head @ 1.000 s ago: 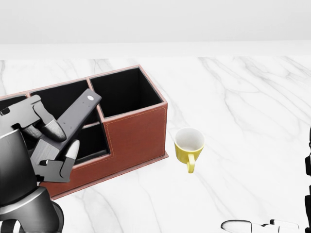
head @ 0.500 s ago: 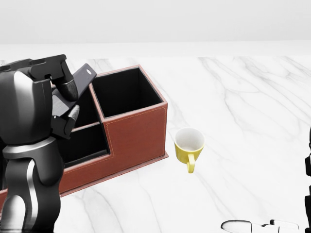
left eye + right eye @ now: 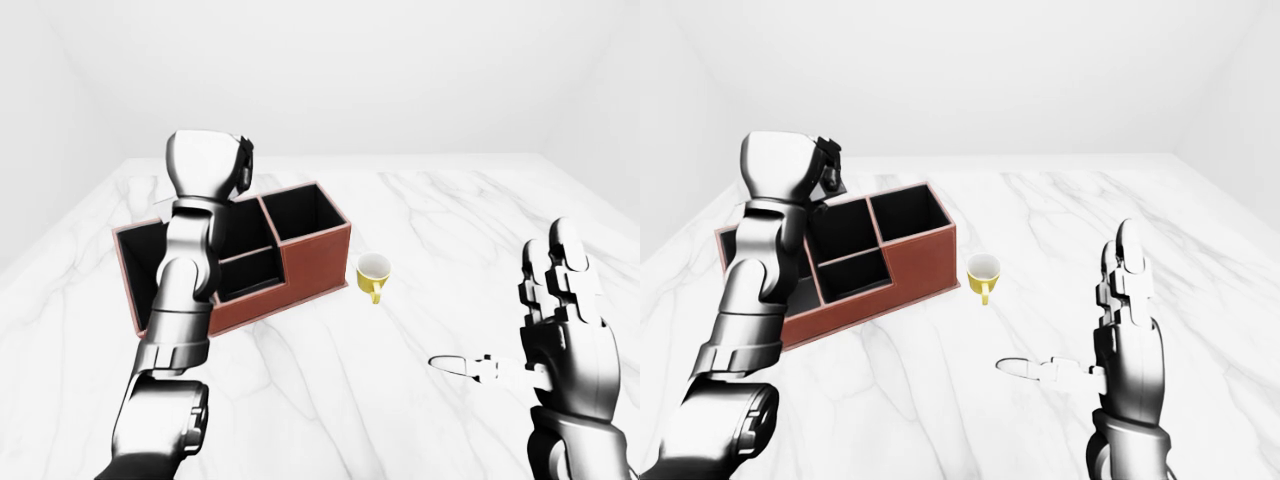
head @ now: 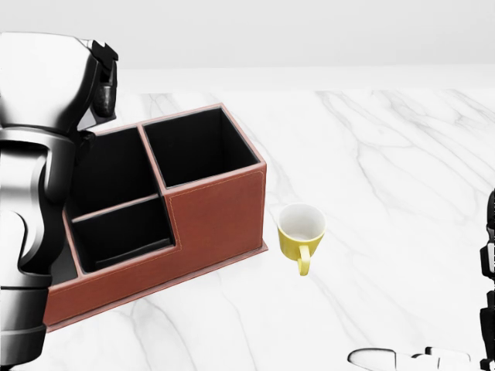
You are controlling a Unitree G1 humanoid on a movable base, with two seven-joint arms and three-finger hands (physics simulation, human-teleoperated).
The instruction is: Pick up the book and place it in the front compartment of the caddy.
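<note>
The brown caddy (image 4: 220, 205) with black compartments stands on the white marble table (image 4: 387, 154), left of the middle of the head view. Its low front compartment (image 4: 124, 232) shows only its black inside. My left hand (image 3: 823, 170) is raised high above the caddy's left part, fingers curled. The dark grey book is hidden behind that hand and forearm; it shows neither on the table nor in the caddy. My right hand (image 3: 545, 300) is open and empty, fingers up, at the lower right, well away from the caddy.
A yellow mug (image 4: 302, 229) stands on the table just right of the caddy's front corner, handle toward the bottom of the view. A white wall rises beyond the table's top edge.
My left hand rose from the front compartment to high above the caddy, taking the book with it. The book, seen in the hand before, is now out of sight. The right hand stayed put.
</note>
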